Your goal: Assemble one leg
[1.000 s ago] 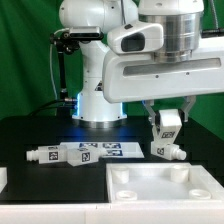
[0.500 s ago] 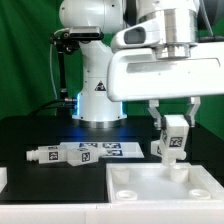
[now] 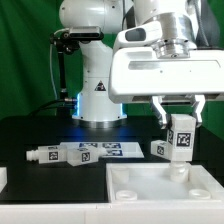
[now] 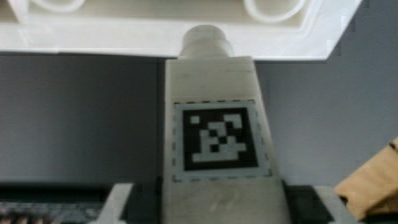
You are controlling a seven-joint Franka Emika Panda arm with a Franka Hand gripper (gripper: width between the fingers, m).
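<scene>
My gripper (image 3: pixel 181 118) is shut on a white leg (image 3: pixel 181 139) with a black-and-white tag sticker and holds it upright in the air, narrow tip down, above the far right corner of the large white square panel (image 3: pixel 160 197). In the wrist view the leg (image 4: pixel 217 120) fills the middle, its tip pointing at the panel's rim (image 4: pixel 160 40). Another leg (image 3: pixel 160 150) lies on the table just behind the held one. Two more legs (image 3: pixel 60 155) lie end to end at the exterior view's left.
The marker board (image 3: pixel 118 149) lies on the black table in front of the robot base (image 3: pixel 95 95). A white part edge (image 3: pixel 3 178) shows at the exterior view's left edge. A tan object (image 4: pixel 368 180) shows at the wrist view's edge.
My gripper has carried the leg toward the exterior view's right, away from the leg lying on the table.
</scene>
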